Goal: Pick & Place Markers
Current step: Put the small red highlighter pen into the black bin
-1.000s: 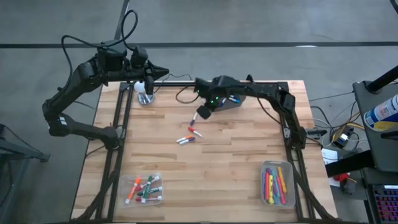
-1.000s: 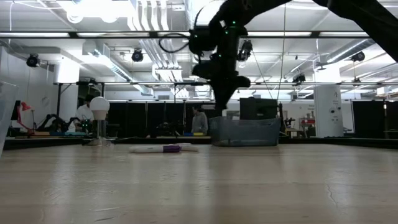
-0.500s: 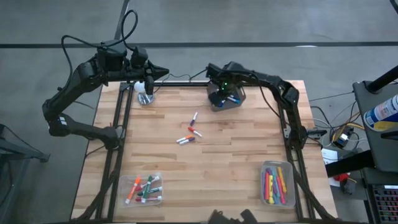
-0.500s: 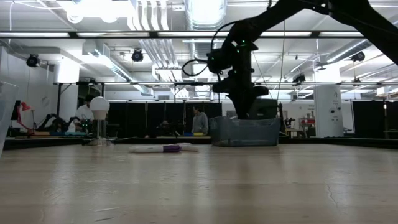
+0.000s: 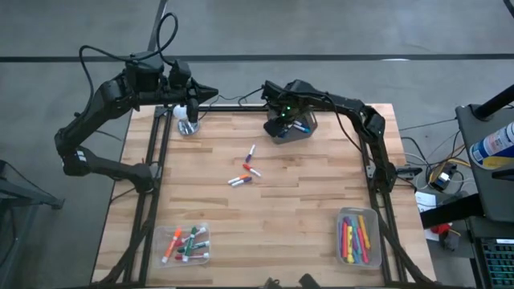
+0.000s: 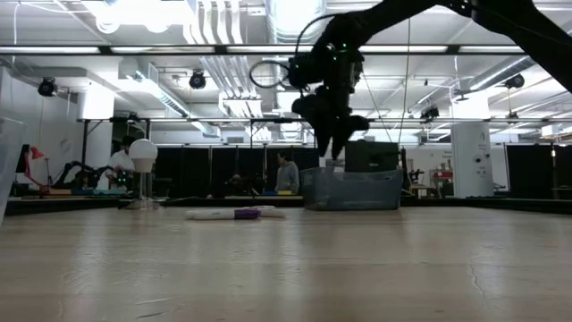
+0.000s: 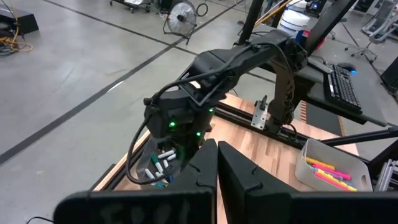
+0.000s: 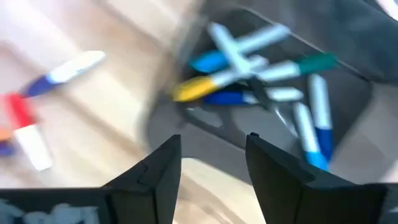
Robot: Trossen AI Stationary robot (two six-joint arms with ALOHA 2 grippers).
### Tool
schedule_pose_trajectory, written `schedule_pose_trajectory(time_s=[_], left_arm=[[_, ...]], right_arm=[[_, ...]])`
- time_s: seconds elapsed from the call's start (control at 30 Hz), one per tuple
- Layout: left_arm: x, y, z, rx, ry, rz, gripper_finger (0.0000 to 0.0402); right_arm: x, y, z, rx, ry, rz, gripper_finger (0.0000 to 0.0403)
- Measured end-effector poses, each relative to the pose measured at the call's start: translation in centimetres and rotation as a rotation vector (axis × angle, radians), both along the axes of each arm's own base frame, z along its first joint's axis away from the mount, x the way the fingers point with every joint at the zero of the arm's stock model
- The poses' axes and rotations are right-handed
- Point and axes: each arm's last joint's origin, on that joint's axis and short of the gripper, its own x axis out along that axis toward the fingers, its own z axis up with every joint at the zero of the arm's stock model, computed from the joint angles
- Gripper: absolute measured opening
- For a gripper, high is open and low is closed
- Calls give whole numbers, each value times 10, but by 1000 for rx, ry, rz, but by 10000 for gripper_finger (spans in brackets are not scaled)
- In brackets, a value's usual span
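Markers [image 5: 245,172] lie loose in a small cluster near the table's middle, a few white-bodied sticks with coloured caps. More markers sit in the dark bin [image 5: 307,133] at the far edge, right of centre, and in two clear trays at the near edge: a left tray [image 5: 172,232] and a right tray [image 5: 374,218].

The right gripper [image 8: 213,165] hangs just above the bin's near-left rim, its two fingers parted with nothing between them; the right wrist view looks straight down past them onto the pile of blue, yellow and green-capped markers inside. I judge the step in hand to be the return for the next loose marker.

To do it well, lift straight up first, so the fingers do not catch the rim or drag a marker out. Then swing toward the loose cluster, which lies nearer and to the left of the bin. Choose the marker at the cluster's edge, turn the wrist so the fingers straddle its thin body crosswise, and come down with the opening kept wide, since the sticks lie close and a neighbour could roll away.

The left gripper [image 7: 216,168] waits at the far left corner, fingers pressed together and empty, beside a small white lamp [image 5: 185,115].
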Motion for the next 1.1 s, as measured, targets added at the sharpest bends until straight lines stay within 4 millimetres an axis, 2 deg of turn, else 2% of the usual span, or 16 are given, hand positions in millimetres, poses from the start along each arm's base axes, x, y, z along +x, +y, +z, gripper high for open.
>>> schedule_pose_trajectory(time_s=[0.13, 0.3, 0.43, 0.53, 0.83, 1.1], left_arm=[[0, 0, 0, 1, 0, 0, 7], [0, 0, 0, 0, 0, 0, 7], [0, 0, 0, -1, 0, 0, 7], [0, 0, 0, -4, -1, 1, 7], [0, 0, 0, -33, -11, 10, 7], [0, 0, 0, -36, -12, 11, 7]], right_arm=[[14, 15, 12, -14, -68, 116, 167], [34, 44, 26, -56, -145, 302, 157], [52, 72, 29, -82, -234, 486, 149], [62, 91, 29, -102, -276, 540, 145], [84, 134, 14, -136, -384, 595, 145], [89, 159, -14, -133, -413, 633, 145]])
